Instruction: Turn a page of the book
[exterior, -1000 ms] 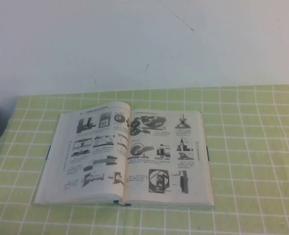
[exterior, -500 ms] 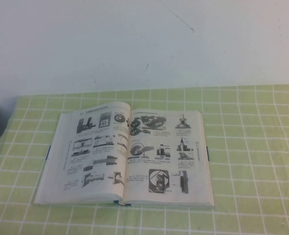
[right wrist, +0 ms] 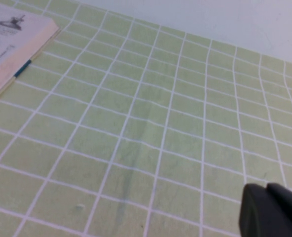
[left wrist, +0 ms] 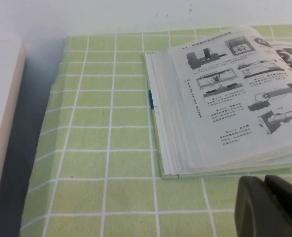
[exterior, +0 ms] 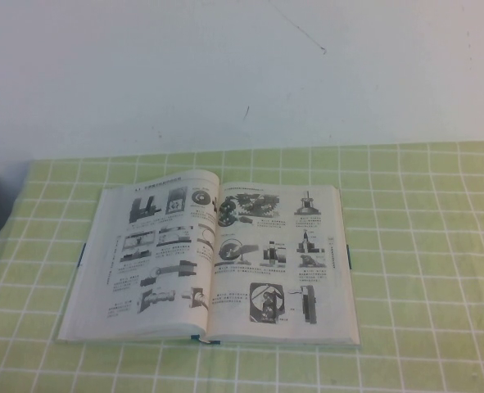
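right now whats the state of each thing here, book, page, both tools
book: open, lying flat on the green checked cloth.
page: right-hand leaf with machine-part pictures, lying flat, not lifted.
left tool: shut, holding nothing, above the cloth just off the book's left near corner.
right tool: shut, holding nothing, over bare cloth to the right of the book.

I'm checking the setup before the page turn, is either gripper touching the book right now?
No. The book lies open with nothing on it; the left gripper and right gripper sit back over the cloth.
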### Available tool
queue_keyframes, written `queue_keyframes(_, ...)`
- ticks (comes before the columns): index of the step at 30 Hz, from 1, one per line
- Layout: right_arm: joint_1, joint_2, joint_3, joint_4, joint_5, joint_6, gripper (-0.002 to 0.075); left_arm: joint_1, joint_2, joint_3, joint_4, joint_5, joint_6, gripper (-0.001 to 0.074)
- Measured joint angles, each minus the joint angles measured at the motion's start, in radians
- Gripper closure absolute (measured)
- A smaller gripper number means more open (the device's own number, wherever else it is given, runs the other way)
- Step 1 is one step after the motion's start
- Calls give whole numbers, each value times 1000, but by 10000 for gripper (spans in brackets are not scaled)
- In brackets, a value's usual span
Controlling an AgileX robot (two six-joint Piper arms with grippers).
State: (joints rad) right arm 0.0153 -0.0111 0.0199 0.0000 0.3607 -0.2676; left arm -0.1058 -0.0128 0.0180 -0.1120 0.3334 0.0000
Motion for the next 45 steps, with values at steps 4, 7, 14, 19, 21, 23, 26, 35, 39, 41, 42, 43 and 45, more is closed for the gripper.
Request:
queue_keyframes(4,0,0,0,27,-2,4,728,0,0,0,0,0,0,738)
queue_keyframes(7,0,0,0,44,-2,31,728,0,0,0,0,0,0,738)
queue_keyframes(14,0,0,0,60,-2,45,728,0,0,0,0,0,0,738)
queue_keyframes(19,0,0,0,64,-2,45,728,0,0,0,0,0,0,738)
queue_keyframes(21,0,0,0,64,-2,45,728,0,0,0,0,0,0,738)
queue_keyframes(23,0,0,0,64,-2,45,728,0,0,0,0,0,0,738)
queue_keyframes(26,0,0,0,66,-2,45,728,0,0,0,0,0,0,738)
queue_keyframes(35,0,0,0,58,-2,51,728,0,0,0,0,0,7,738)
queue_keyframes(39,0,0,0,47,-2,95,728,0,0,0,0,0,0,738)
queue_keyframes(41,0,0,0,43,-2,100,728,0,0,0,0,0,0,738)
queue_keyframes(42,0,0,0,43,-2,103,728,0,0,0,0,0,0,738)
queue_keyframes(43,0,0,0,40,-2,108,728,0,0,0,0,0,0,738)
queue_keyframes(45,0,0,0,40,-2,118,728,0,0,0,0,0,7,738)
